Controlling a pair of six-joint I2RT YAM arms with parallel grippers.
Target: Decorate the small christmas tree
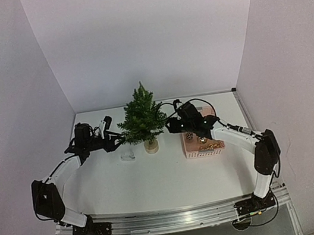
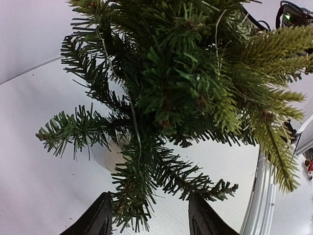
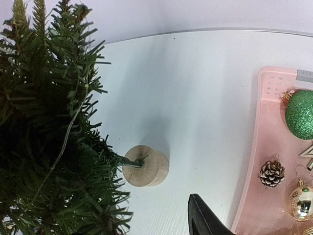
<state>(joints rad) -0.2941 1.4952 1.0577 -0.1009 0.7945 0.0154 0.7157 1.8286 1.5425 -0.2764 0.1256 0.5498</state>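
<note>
Two claws, one little tree between them. Small christmas tree standing upright in the middle of the worktop, a touch closer to the far edge than the near one. Trunk straight up out of a tan round base, so long axis vertical, with branches fanning out sideways toward both arms.

Left claw sitting on the left-edge side of the tree, down at bottom-branch level. Fingers clearly spread apart, with one low branch tip poking into the gap between them. Not pinched, just hanging in there. Tree dead ahead of that claw, basically nose to needles.

Right claw on the right-edge side, just beside the foliage, between the tree and the pink basket. Can't tell whether spread or closed: only one finger in its own wrist view, and way too small from above.

Also spotted a thin pale wire threaded through the branches. Ornaments lying in the basket: green glitter ball, pine cone, gold bauble.

Guessing here, but left looks nearer the tree and right nearer the goodies. So probably right for fetching from the basket, then a short swing toward the left edge to reach a branch. Left maybe for steadying that low branch.
</note>
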